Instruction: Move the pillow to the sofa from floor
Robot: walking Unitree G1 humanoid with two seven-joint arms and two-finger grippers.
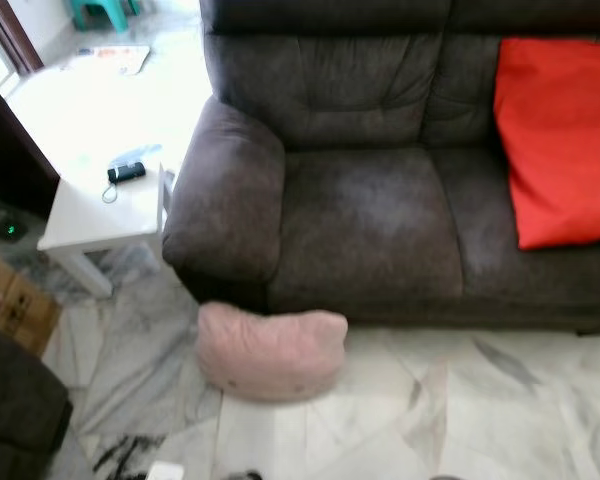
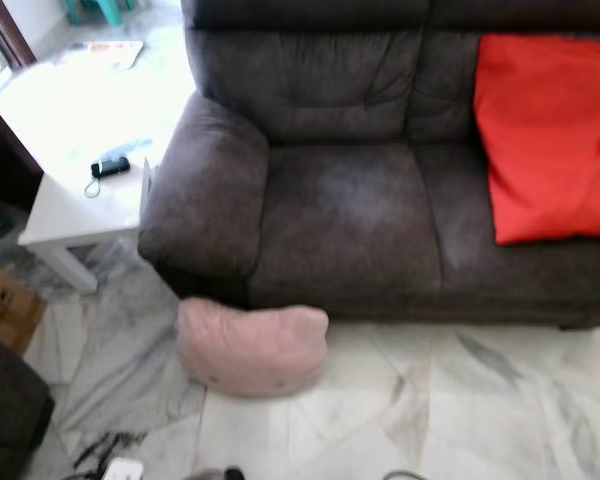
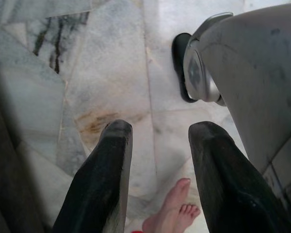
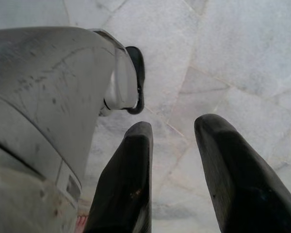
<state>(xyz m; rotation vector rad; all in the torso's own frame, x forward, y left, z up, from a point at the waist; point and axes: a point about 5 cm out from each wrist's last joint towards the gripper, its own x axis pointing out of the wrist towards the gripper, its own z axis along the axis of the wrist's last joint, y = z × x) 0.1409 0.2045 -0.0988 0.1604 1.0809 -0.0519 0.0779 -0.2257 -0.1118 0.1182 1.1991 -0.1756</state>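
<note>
A pale pink pillow (image 1: 271, 351) lies on the marble floor, leaning against the front of the dark brown sofa (image 1: 370, 215) below its left armrest. A red cushion (image 1: 557, 140) rests on the sofa's right seat. My left gripper (image 3: 157, 133) hangs open beside my leg, pointing down at the floor with nothing between its fingers. My right gripper (image 4: 172, 128) hangs the same way, open and empty over the tiles.
A white side table (image 1: 100, 205) with a small black device (image 1: 126, 172) stands left of the armrest. A cardboard box (image 1: 10, 300) and a dark object sit at the far left. A person's bare foot (image 3: 172, 208) shows on the floor near my left gripper.
</note>
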